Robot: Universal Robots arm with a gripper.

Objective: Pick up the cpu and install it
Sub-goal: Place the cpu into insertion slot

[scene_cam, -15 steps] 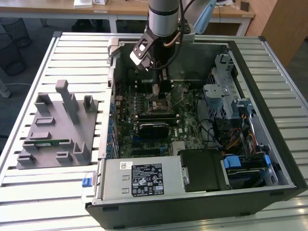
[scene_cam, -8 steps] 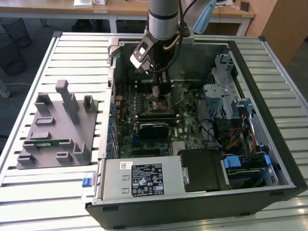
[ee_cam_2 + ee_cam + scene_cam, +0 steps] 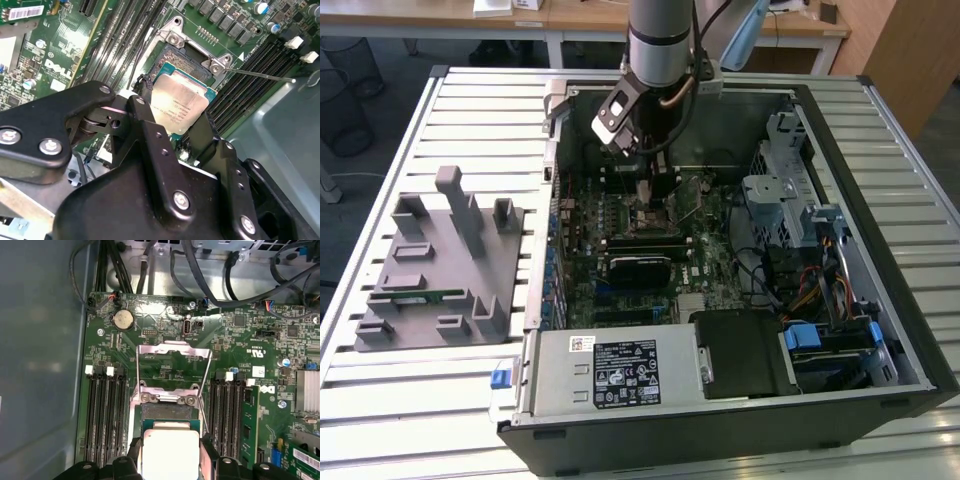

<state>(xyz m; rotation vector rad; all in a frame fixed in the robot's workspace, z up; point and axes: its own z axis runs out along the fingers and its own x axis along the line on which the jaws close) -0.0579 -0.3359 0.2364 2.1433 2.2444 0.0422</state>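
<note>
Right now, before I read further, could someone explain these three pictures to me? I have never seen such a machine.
A grey robot arm reaches into an open black computer case lying on a slatted metal table. One picture comes from a camera off the arm; two come from cameras on the arm's wrist. The black claw grips a small square silver-topped chip at the open socket of the green board. On the exterior view's left, a grey moulded tray holds a narrow green memory stick.
</note>
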